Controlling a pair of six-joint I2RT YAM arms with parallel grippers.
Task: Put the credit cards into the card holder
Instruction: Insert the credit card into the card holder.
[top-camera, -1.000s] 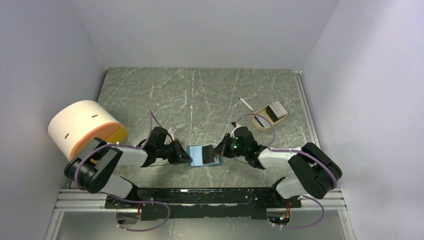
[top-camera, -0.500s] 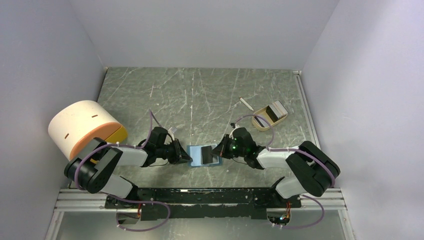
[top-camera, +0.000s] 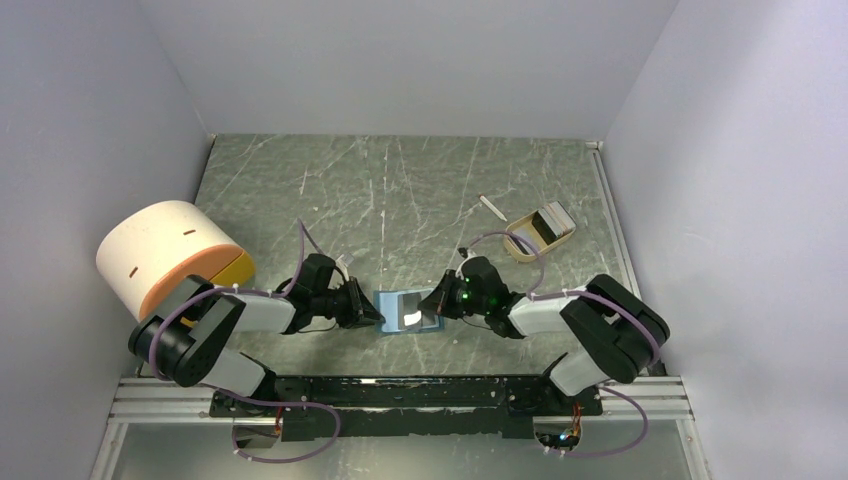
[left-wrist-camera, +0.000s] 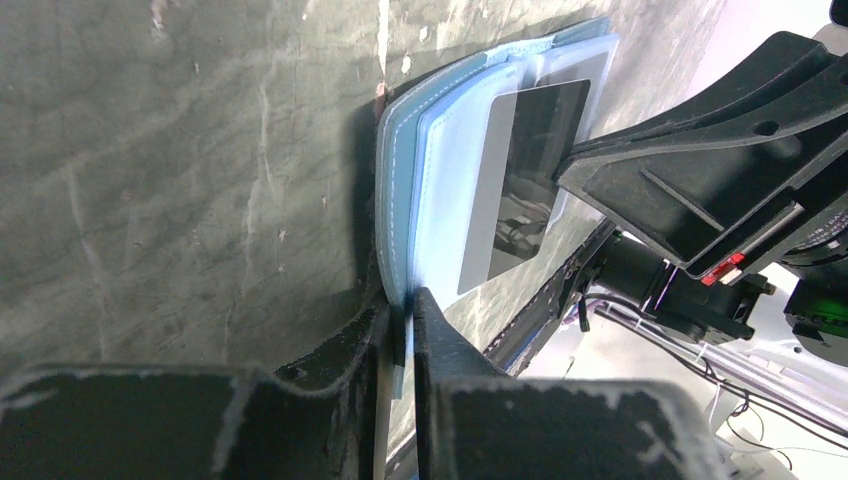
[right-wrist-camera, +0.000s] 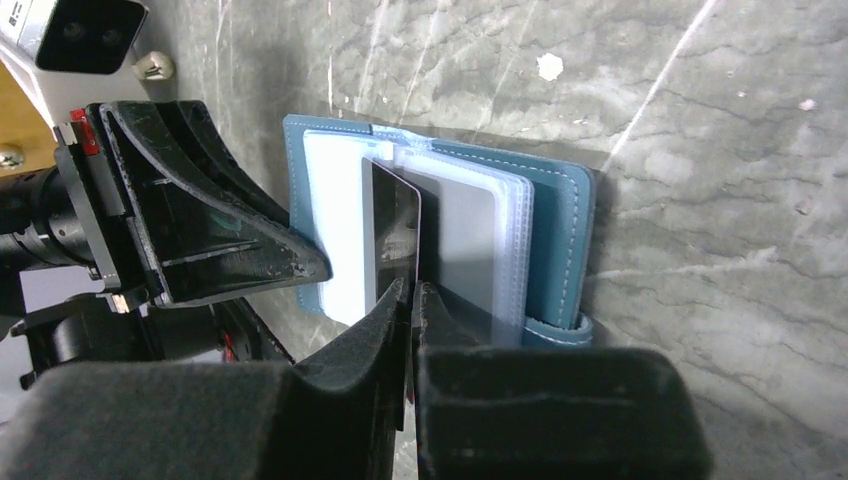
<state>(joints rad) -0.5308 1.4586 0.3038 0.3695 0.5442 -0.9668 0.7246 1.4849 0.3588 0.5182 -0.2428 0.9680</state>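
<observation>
The teal-blue card holder (top-camera: 405, 310) lies open on the table between both arms, its pale slots (left-wrist-camera: 445, 190) facing up. My left gripper (top-camera: 379, 309) is shut on the holder's left edge (left-wrist-camera: 402, 300). My right gripper (top-camera: 437, 304) is shut on a dark credit card (right-wrist-camera: 395, 235), which lies tilted over the holder. From the left wrist, that dark credit card (left-wrist-camera: 525, 170) lies over the pale slots and the right fingers (left-wrist-camera: 690, 170) meet its far end. More credit cards (top-camera: 548, 222) sit in the tan tray.
The tan tray (top-camera: 522, 250) stands at the back right, with a thin white stick (top-camera: 490, 207) beside it. A white and orange cylinder (top-camera: 170, 255) sits at the left wall. The black base rail (top-camera: 400, 395) runs along the near edge.
My right gripper has moved left toward the holder, carrying the dark card further over the slots. The left gripper has stayed put on the holder's edge.
</observation>
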